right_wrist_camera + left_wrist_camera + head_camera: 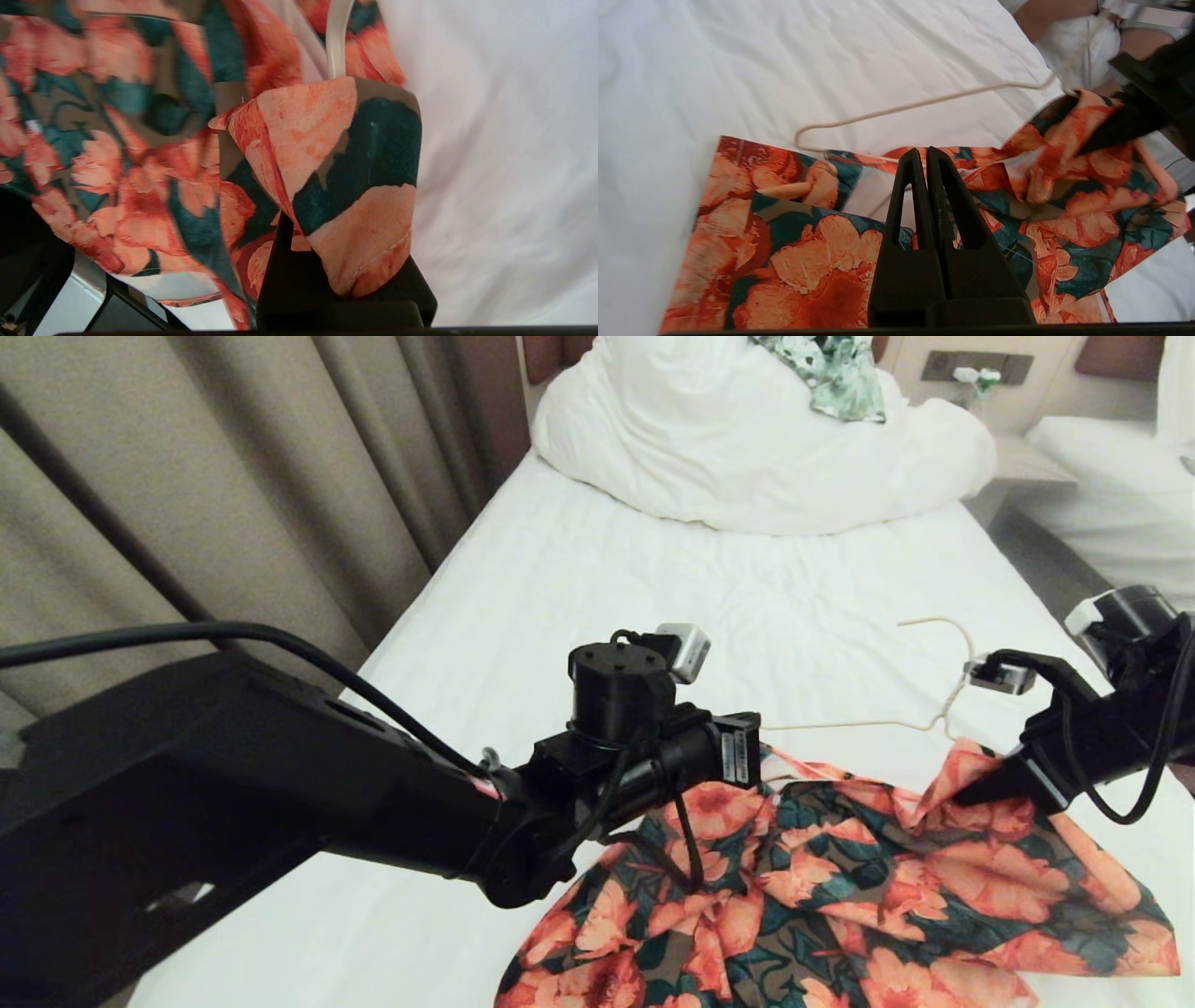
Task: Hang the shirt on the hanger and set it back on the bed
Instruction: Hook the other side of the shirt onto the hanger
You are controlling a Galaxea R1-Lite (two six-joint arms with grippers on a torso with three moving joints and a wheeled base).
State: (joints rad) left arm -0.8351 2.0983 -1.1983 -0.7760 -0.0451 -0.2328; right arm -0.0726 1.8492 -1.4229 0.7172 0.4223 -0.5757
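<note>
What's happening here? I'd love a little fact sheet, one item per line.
shirt: floral, crumpled on the bed
hanger: lying on the sheet, one end tucked into the shirt
right gripper: shut on a fold of the shirt, lifting it
left gripper: shut, empty, above the shirt
also there: duvet with a leaf-print garment on top
</note>
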